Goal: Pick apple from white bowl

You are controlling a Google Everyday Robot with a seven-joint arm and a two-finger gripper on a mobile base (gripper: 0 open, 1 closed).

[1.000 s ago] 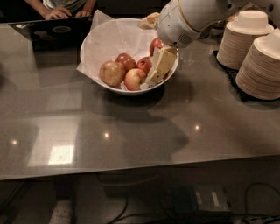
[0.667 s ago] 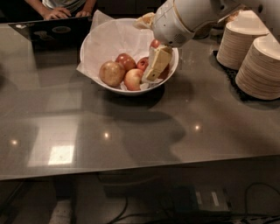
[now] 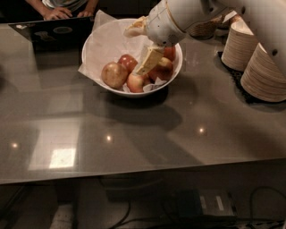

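Observation:
The white bowl (image 3: 96, 47), lined with crinkled white paper, stands at the back middle of the grey table. The apple (image 3: 114, 74), large and dull golden-tan, lies at the bowl's front left. Shiny red apples (image 3: 128, 61) lie beside it, with a smaller yellow-red apple (image 3: 135, 83) at the front. My gripper (image 3: 133, 53) hangs over the middle of the bowl on the white arm coming from the upper right. It is open. One beige finger (image 3: 149, 60) points down among the red apples, just right of the golden-tan apple. It holds nothing.
Stacks of beige paper plates (image 3: 263, 71) stand at the right edge of the table. A dark laptop (image 3: 58, 33) lies at the back left, with a person's hands (image 3: 60, 11) behind it. The table's front edge runs along the lower part of the view.
The gripper has moved left, from the bowl's right side to above its middle, closer to the golden-tan apple. The apples and bowl have not moved.

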